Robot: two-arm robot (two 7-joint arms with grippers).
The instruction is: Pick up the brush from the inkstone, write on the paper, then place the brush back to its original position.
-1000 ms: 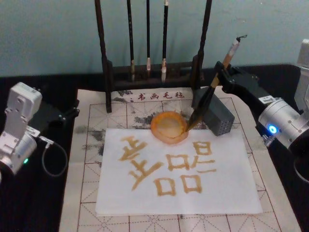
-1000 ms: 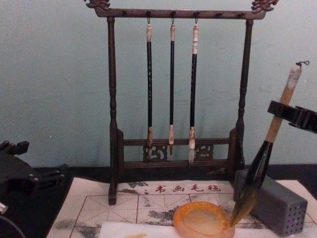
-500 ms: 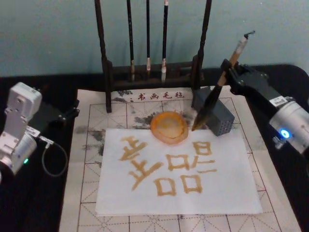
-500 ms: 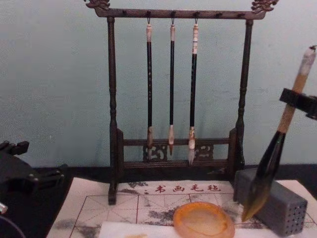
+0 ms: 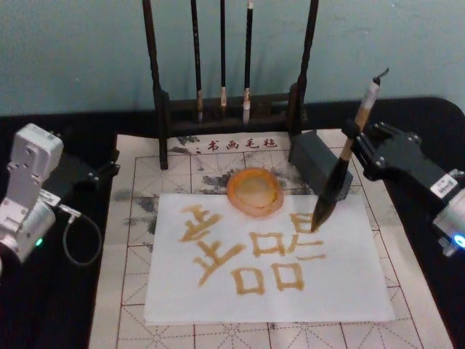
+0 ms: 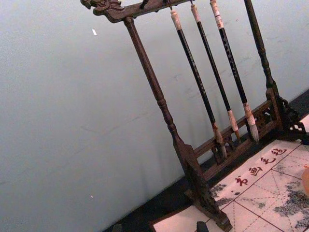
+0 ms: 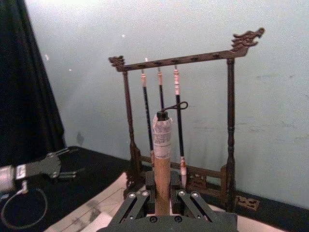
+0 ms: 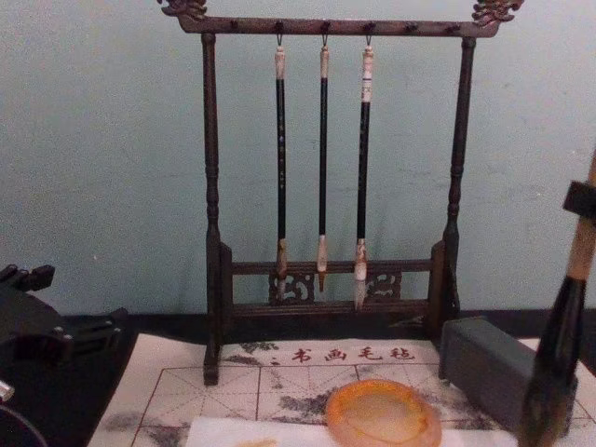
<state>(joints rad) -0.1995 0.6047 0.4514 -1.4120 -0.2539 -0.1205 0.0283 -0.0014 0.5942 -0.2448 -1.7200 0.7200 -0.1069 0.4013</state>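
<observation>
My right gripper (image 5: 354, 138) is shut on the tan handle of the brush (image 5: 336, 182), which hangs nearly upright. Its dark bristle tip is over the right part of the paper (image 5: 349, 291), by the upper right ochre character; I cannot tell if it touches. The right wrist view shows the jaws clamped on the handle of the brush (image 7: 162, 164) below its white cap. The brush (image 8: 559, 354) stands at the right edge of the chest view. The amber inkstone (image 5: 254, 191) (image 8: 383, 413) sits at the paper's far edge. My left gripper (image 5: 102, 171) is parked open at the left.
A dark wooden stand (image 5: 227, 109) (image 8: 212, 186) with three thin hanging brushes rises behind the inkstone. A grey block (image 5: 309, 156) (image 8: 484, 363) lies just behind the held brush. The gridded felt mat (image 5: 134, 218) lies under the paper. Ochre characters cover the sheet's middle.
The right gripper lifted the brush off the inkstone's rim and carried it right and toward me. Its tip is now over the paper's right side. The left arm stayed still.
</observation>
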